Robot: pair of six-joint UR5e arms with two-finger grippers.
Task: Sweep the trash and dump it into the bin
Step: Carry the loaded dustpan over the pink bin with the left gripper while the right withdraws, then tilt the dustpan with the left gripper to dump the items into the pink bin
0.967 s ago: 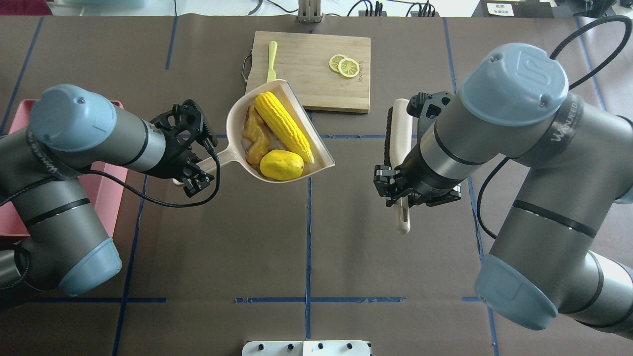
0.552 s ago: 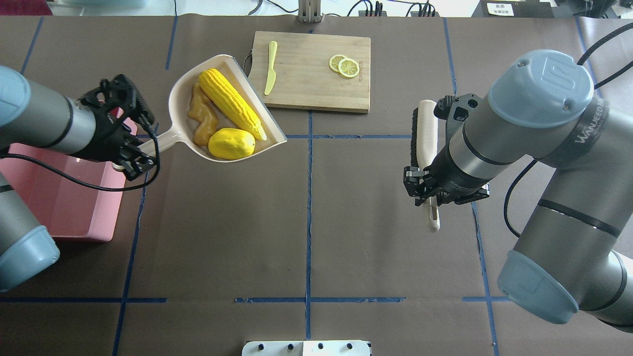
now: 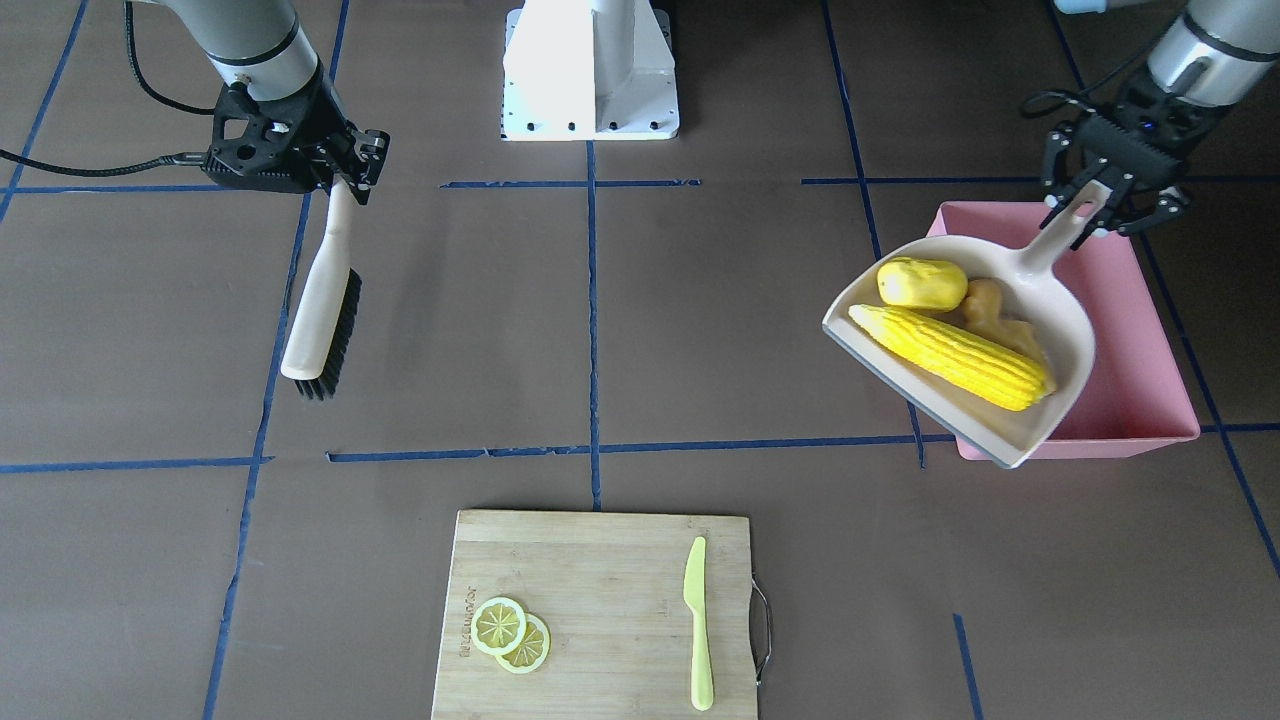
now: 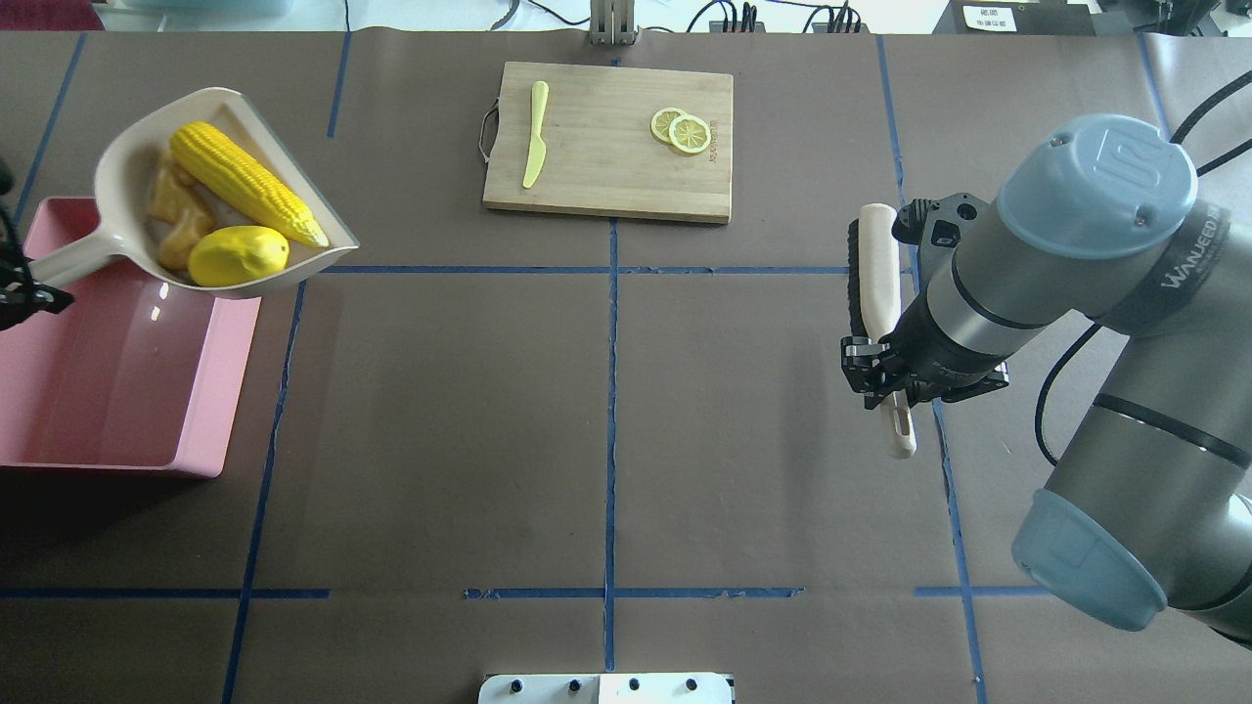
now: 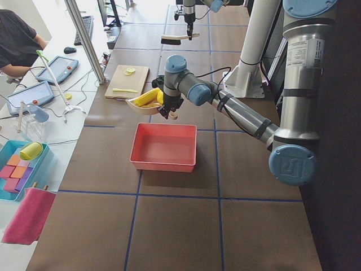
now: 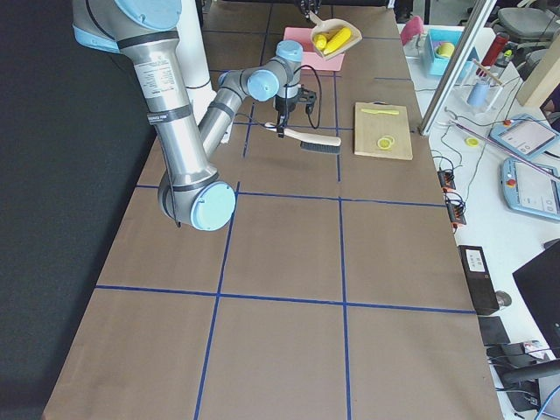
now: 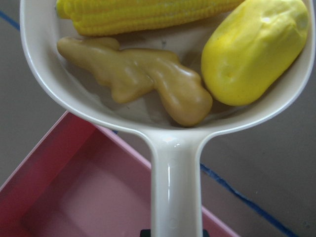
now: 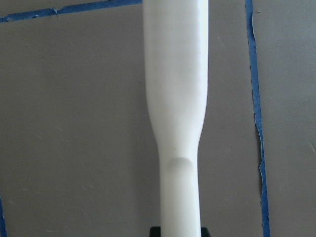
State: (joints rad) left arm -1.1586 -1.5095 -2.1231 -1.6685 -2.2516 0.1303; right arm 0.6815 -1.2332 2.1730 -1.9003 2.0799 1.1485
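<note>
My left gripper [image 3: 1088,205] is shut on the handle of a beige dustpan [image 4: 115,161], held in the air over the far corner of the pink bin [image 4: 117,391]. In the pan lie the corn cob [image 4: 246,183], the stubby yellow lump [image 4: 238,256] and the tan ginger root [image 4: 176,217]. The left wrist view shows the ginger [image 7: 148,79], the lump [image 7: 252,49], the corn [image 7: 148,15] and the bin [image 7: 74,197] below. The bin holds nothing I can see. My right gripper [image 4: 892,381] is shut on a brush [image 4: 877,264] above the table's right side.
A wooden cutting board [image 4: 606,166] at the far middle carries a yellow-green knife [image 4: 535,132] and lemon slices [image 4: 682,129]. The robot's white base [image 3: 590,70] stands at the near edge. A person sits at a side table [image 5: 17,39].
My left arm has carried the loaded dustpan left, from near the cutting board to over the bin's far corner. My right gripper with the brush has drifted right.
</note>
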